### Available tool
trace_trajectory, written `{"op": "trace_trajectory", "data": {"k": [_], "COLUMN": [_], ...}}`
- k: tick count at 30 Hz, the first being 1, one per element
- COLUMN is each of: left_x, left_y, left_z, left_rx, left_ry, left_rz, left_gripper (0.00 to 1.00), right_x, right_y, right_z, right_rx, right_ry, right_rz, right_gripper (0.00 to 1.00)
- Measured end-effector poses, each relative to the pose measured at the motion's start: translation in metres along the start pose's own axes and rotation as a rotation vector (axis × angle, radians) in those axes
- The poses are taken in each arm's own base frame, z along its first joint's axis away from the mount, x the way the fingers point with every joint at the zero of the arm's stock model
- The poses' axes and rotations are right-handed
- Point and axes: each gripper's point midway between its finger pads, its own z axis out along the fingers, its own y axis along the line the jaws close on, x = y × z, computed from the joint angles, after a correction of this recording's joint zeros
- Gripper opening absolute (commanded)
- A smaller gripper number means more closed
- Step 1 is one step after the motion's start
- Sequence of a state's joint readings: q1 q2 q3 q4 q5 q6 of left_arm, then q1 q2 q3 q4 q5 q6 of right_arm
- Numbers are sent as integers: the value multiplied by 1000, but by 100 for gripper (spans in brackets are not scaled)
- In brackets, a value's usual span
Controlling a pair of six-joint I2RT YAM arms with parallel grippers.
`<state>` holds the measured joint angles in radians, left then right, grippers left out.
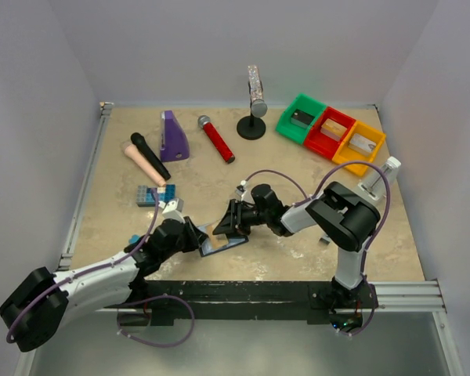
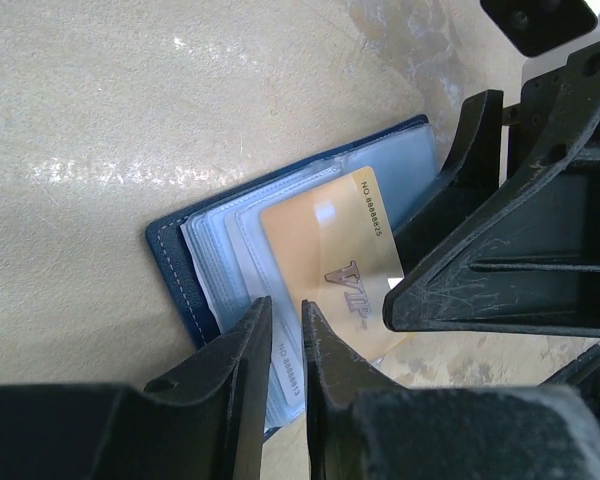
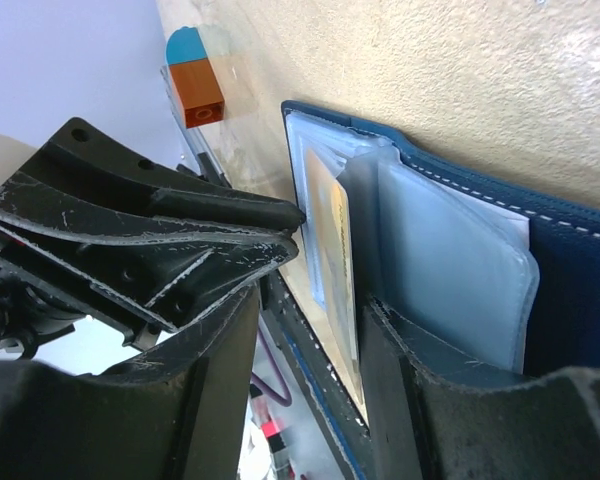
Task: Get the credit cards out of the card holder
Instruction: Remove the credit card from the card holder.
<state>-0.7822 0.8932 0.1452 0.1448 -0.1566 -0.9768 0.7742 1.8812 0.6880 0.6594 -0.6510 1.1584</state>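
The navy card holder [image 2: 175, 262] lies open on the table near the front edge [image 1: 229, 244]. An orange-gold credit card [image 2: 330, 250] marked VIP sticks halfway out of its clear pockets. A pale silvery card [image 2: 285, 372] shows in a pocket beside it. My left gripper [image 2: 285, 312] is nearly closed, still closing over that pale card. My right gripper [image 3: 310, 305] is open, its jaws on either side of the gold card's edge [image 3: 335, 250], which sits close to the right finger [image 3: 420, 400]. In the top view the two grippers [image 1: 197, 237] [image 1: 222, 223] meet over the holder. The black cards are hidden.
A studded blue brick block [image 1: 149, 194] sits behind the left gripper. At the back are a purple wedge [image 1: 173, 135], a black and a beige handle [image 1: 145, 157], a red microphone [image 1: 217, 139], a stand [image 1: 253, 125], and green, red and yellow bins [image 1: 329, 131].
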Motion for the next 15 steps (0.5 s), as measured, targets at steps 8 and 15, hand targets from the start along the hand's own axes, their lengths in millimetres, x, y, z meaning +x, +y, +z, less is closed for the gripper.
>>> {"op": "trace_trajectory", "data": {"k": [8,15], "left_x": [0,0], "left_y": [0,1], "left_z": [4,6], "left_rx": [-5,-11], "left_ry": [-2,-8], "left_rz": [-1,-8], "left_gripper": [20,10], "right_x": [2,2], "right_y": [1,1], "right_z": [1,1], "right_rx": [-12,-14], "right_ry": [16,18], "right_rz": [-2,-3], "right_gripper": [45,44]}}
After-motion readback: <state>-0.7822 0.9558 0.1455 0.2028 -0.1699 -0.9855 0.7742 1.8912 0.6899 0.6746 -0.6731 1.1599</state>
